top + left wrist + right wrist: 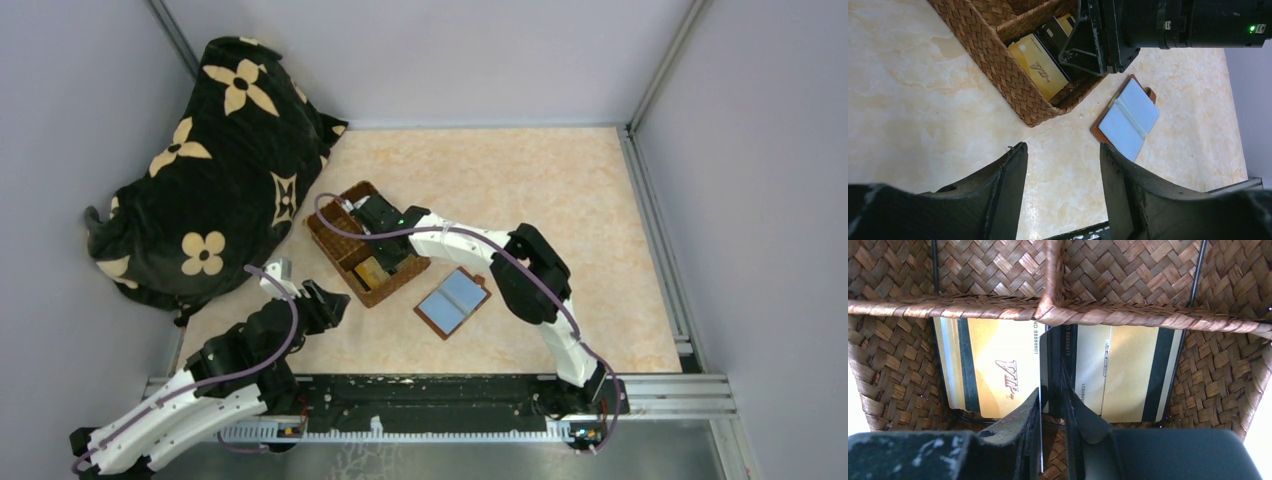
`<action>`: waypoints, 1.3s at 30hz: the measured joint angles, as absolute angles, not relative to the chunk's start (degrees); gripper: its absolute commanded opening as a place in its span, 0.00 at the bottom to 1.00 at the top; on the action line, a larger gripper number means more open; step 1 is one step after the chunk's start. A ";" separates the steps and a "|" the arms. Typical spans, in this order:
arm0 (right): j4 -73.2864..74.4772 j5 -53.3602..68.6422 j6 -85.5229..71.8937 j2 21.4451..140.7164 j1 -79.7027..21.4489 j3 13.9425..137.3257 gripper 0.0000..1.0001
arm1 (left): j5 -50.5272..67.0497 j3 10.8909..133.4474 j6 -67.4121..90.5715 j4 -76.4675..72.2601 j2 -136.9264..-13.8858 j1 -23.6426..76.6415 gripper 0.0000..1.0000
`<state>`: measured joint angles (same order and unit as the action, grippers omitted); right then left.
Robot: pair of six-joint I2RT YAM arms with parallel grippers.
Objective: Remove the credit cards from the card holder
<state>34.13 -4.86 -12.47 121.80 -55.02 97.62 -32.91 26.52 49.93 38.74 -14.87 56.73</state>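
**R gripper down in basket w/ a card on edge; card holder lies open on table**

The wicker basket (pixel 335 262) sits left of the table's (pixel 560 180) centre, turned diagonal to the table edges. The R arm reaches across from the near-right side, and the R gripper (pixel 1053 402) is down inside the basket's long compartment, the one nearest the arm bases.

Two gold credit cards lie flat on that compartment's floor, side by side. The gold VIP card (pixel 998 365) is on the left of the R wrist view. The striped gold card (pixel 1130 372), w/ black bands down it, is on the right.

A thin dark card (pixel 1053 365) stands on edge between them, in the slot between the R fingers. Its pale edge runs along one finger. The fingers sit close together w/ a narrow gap. Can't tell if they clamp the card or if it just leans there.

The card holder (pixel 452 302) lies open on the table, grey-blue inner face up, its reddish-brown edge showing round it. It is just off the basket's near-right side, not touching it, betw. the basket and the R arm's elbow. No card shows on its open face.

The L gripper (pixel 1063 147) hangs over bare table just off the basket's near corner. Its fingers are spread wide w/ nothing between them, and they touch neither basket nor holder.

A black bag (pixel 210 170) w/ cream flower print is slumped in the far-left corner, partly against the wall. Its edge comes near the basket's far corner.
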 measured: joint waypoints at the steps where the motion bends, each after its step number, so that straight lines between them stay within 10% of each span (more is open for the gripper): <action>1: 34.15 -4.95 -12.47 121.80 -55.20 97.62 0.26 | -32.91 26.52 49.93 38.61 -15.07 56.73 0.61; 23: 30.57 -3.53 -13.72 108.25 -57.74 89.86 0.35 | -30.44 24.80 49.04 33.28 -19.79 56.73 0.67; 31: 25.80 -6.70 -15.59 96.25 -56.03 79.92 0.07 | -24.25 22.39 44.88 23.40 -24.27 56.73 0.02; 39: 25.52 -9.17 -17.69 89.06 -47.81 62.74 0.00 | -9.93 19.81 40.82 5.56 -40.36 56.75 0.00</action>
